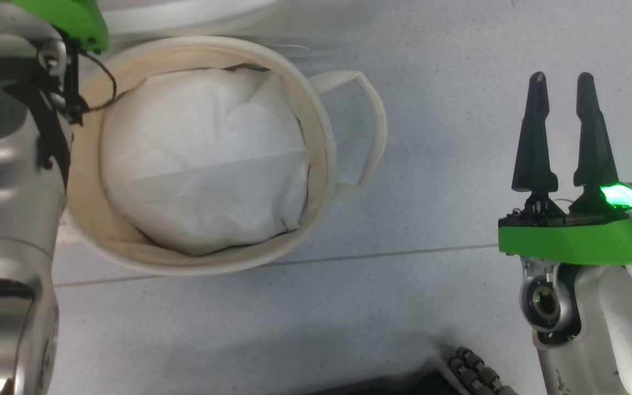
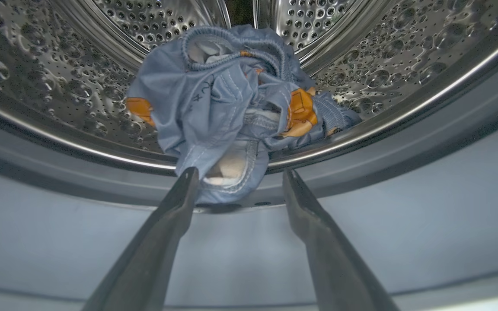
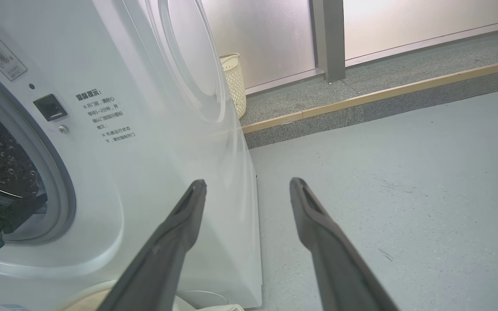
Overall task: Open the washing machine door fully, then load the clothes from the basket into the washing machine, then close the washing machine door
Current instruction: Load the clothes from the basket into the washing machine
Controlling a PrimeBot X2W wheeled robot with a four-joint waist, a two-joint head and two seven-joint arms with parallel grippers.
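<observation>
Clothes [image 2: 227, 108] in drum [image 2: 404, 65]; basket [image 1: 320, 164] holds liner [image 1: 201, 159] only; left claw [image 2: 240, 183], right claw [image 1: 562, 82] open, empty; closing remains.

Right gripper [image 1: 561, 82]: tapered black fingers [image 1: 534, 142], bright green plastic housing [image 1: 568, 241], glowing green lamp [image 1: 618, 196]. Glossy silver left forearm [image 1: 3, 181] with thin black cable [image 1: 113, 82].

The clothes [image 2: 227, 108] lie in the washing machine [image 3: 158, 129], with the basket [image 1: 320, 159] just before it
</observation>
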